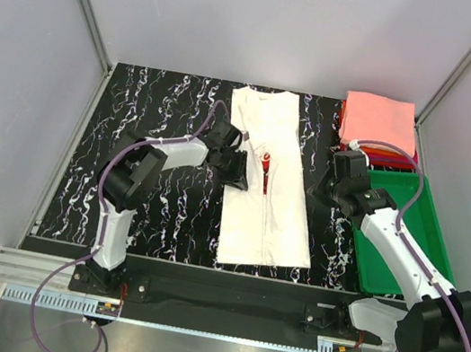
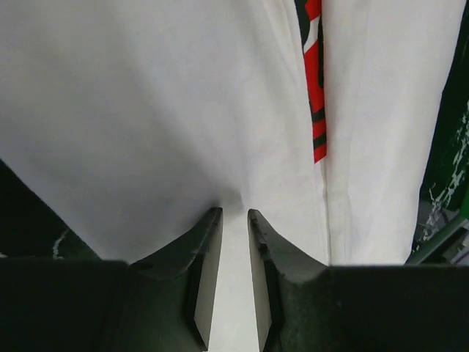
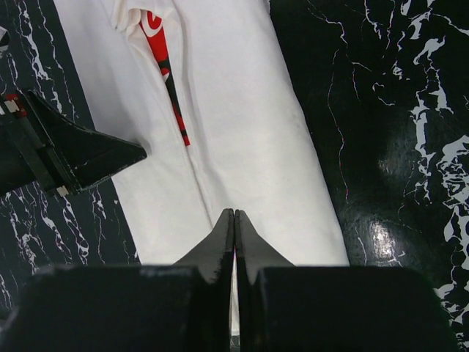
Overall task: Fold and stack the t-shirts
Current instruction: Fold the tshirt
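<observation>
A cream-white t-shirt (image 1: 266,181) lies on the black marbled table, folded lengthwise into a long strip, with its red print (image 1: 266,170) peeking from the centre seam. My left gripper (image 1: 235,169) is low over the strip's left side. Its jaws stand a narrow gap apart, with white cloth (image 2: 146,110) under and between them (image 2: 234,215); the print (image 2: 314,81) is to its right. My right gripper (image 1: 326,188) is by the strip's right edge. It is shut and empty (image 3: 234,213), above the shirt (image 3: 242,132). Folded shirts are stacked at the back right, salmon-pink (image 1: 378,119) on top.
A green plastic tray (image 1: 431,231) stands at the right, under my right arm. Red and dark folded tees (image 1: 396,155) show beneath the pink one. Grey walls enclose the table on three sides. The left gripper shows at the left of the right wrist view (image 3: 66,150).
</observation>
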`<state>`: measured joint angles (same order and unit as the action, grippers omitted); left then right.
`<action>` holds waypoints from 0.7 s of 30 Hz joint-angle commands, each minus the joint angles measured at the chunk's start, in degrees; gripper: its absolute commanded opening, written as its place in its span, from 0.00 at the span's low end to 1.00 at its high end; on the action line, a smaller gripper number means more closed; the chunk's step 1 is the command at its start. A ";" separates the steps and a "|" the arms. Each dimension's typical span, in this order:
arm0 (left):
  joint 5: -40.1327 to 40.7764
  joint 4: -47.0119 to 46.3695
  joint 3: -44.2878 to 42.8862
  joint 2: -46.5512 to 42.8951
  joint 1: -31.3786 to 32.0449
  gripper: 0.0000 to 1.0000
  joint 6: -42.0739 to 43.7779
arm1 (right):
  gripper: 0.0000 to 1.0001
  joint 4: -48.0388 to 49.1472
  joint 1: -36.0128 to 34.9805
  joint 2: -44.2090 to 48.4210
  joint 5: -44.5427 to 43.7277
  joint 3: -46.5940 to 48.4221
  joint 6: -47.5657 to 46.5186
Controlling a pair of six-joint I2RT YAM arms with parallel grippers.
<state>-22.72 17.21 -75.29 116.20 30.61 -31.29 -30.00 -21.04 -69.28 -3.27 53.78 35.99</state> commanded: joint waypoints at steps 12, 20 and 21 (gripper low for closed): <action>-2.24 2.47 0.75 -8.58 -2.49 0.32 2.11 | 0.15 -1.55 0.38 1.16 7.01 -2.61 0.66; 2.24 4.05 25.34 -38.30 -1.61 0.45 1.84 | 0.25 -2.61 0.38 4.40 21.54 -16.15 6.98; 2.07 4.14 27.71 -42.77 -1.52 0.46 1.58 | 0.26 -2.78 0.38 5.20 22.68 -17.90 7.51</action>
<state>-21.78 20.99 -53.23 81.36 29.12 -30.09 -31.81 -20.82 -67.64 12.21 39.11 40.07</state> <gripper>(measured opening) 0.443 0.249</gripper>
